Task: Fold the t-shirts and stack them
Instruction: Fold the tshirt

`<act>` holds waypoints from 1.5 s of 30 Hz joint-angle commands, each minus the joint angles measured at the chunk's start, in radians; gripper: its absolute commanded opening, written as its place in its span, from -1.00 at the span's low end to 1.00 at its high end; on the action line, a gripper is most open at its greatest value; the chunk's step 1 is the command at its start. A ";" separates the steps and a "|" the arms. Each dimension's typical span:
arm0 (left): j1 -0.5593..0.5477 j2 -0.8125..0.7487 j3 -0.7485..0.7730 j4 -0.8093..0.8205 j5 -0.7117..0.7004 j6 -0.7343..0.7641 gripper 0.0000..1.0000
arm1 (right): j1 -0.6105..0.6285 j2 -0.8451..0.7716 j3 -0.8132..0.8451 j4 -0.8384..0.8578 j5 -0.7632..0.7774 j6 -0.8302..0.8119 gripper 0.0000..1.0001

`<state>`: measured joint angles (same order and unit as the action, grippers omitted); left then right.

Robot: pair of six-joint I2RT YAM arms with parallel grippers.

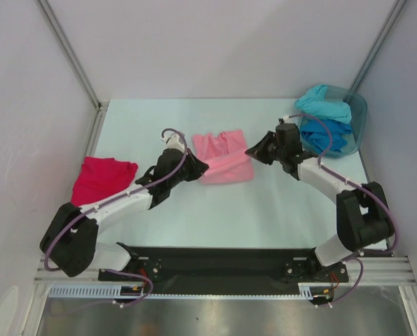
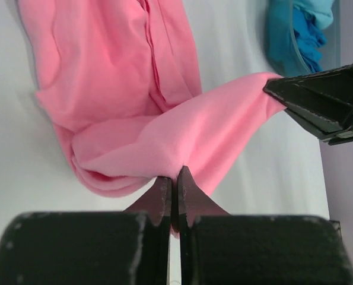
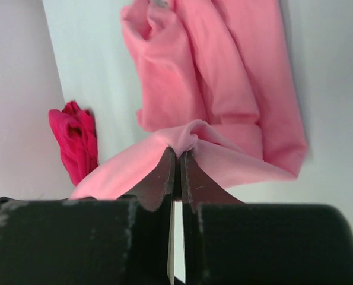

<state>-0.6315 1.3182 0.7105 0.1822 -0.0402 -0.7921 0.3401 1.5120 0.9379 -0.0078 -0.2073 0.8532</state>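
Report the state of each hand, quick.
Left hand: closed, pinching a fold of the pink t-shirt.
Right hand: closed, pinching the same pink t-shirt's other end.

Bright, even, diffuse light, faint soft shadows, no glare, overhead view sharp, wrist views' near black fingers blurred

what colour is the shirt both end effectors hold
Light pink; the shirt shows best in the left wrist view.

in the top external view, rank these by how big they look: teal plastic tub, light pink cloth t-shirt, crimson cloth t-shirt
1. teal plastic tub
2. light pink cloth t-shirt and crimson cloth t-shirt: too alike to rank
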 commanded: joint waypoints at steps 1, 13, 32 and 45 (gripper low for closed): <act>0.052 0.052 0.072 -0.018 0.026 0.060 -0.99 | -0.018 0.085 0.119 0.026 0.019 -0.014 -1.00; 0.210 0.355 0.320 -0.018 0.124 0.119 -0.99 | -0.049 0.373 0.433 0.014 0.011 0.006 -1.00; 0.279 0.631 0.653 -0.135 0.129 0.172 0.08 | -0.055 0.688 0.763 -0.063 -0.021 0.017 -0.65; 0.326 0.596 0.739 -0.202 0.146 0.209 0.07 | -0.082 0.898 1.197 -0.256 -0.023 -0.016 -0.74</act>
<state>-0.3191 1.9583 1.3968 0.0017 0.1005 -0.6174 0.2703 2.3920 2.0426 -0.2157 -0.2371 0.8558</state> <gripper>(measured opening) 0.537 0.131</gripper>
